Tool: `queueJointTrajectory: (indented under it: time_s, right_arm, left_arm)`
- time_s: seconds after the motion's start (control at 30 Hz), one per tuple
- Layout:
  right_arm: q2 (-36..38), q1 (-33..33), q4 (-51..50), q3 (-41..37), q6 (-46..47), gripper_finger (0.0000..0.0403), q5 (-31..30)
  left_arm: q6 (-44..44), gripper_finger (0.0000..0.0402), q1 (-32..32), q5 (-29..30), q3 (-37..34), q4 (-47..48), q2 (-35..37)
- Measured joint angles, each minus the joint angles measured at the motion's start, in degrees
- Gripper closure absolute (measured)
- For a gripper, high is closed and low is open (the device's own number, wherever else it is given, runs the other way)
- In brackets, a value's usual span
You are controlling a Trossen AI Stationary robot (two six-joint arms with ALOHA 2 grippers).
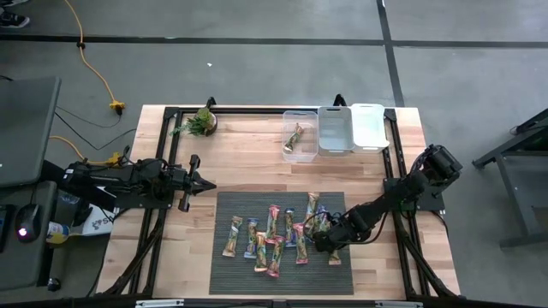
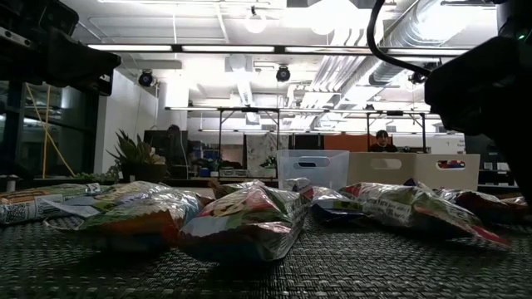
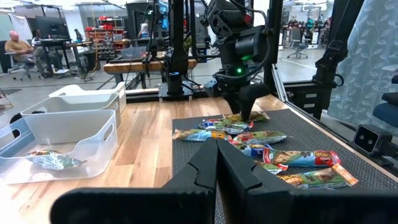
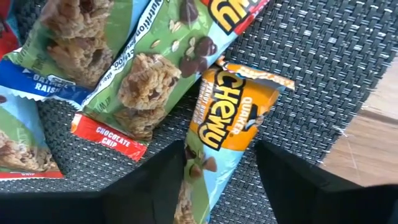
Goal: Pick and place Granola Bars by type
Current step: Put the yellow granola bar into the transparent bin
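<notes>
**Ana:** Jaws first: the right gripper (image 4: 214, 168) is down on the dark mat (image 1: 224, 282) with its two fingers spread either side of an orange-topped bar (image 4: 227, 134). They straddle it; I can't say they have pinched it yet.

**Ben:** And the other arm?

**Ana:** The left gripper (image 1: 205, 183) waits over the bench's (image 1: 248, 162) left side, jaws closed on nothing.

**Ben:** How much sorting is done?

**Ana:** Very little, I'd judge. One wrapped bar (image 1: 294, 139) lies in the clear bin (image 1: 288, 115) at the back of the bench. The two white bins (image 1: 371, 110) beside it look bare from above.

**Ben:** What's left?

**Ana:** Nearly everything. The Granola Bars (image 1: 272, 238) are mostly on the mat, a loose spread of about a dozen, some overlapping, types mixed together.

**Ben:** So early days.

**Ana:** Yes. Each bar on the mat has yet to be lifted and carried to its bin, starting, I'd guess, with the one between the right jaws.
</notes>
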State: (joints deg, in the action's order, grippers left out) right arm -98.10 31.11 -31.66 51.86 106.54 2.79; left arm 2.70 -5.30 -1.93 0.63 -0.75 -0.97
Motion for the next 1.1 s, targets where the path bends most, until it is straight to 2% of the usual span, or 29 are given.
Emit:
queueJointTrajectory:
  time_s: [0.47,0.9,1.1]
  right_arm:
    - [-0.06,0.00,-0.39,-0.15,-0.03,0.0284,1.02]
    - [1.02,0.00,-0.85,-0.33,0.11,0.0322,1.24]
    - [2.70,-0.04,-1.62,-0.39,0.10,0.0324,-0.57]
  left_arm:
    - [0.00,0.0401,0.01,0.00,0.01,-0.01,0.00]
    - [0.00,0.0401,0.01,0.00,0.00,0.00,-0.01]
    - [0.00,0.0401,0.01,0.00,0.00,-0.01,0.00]
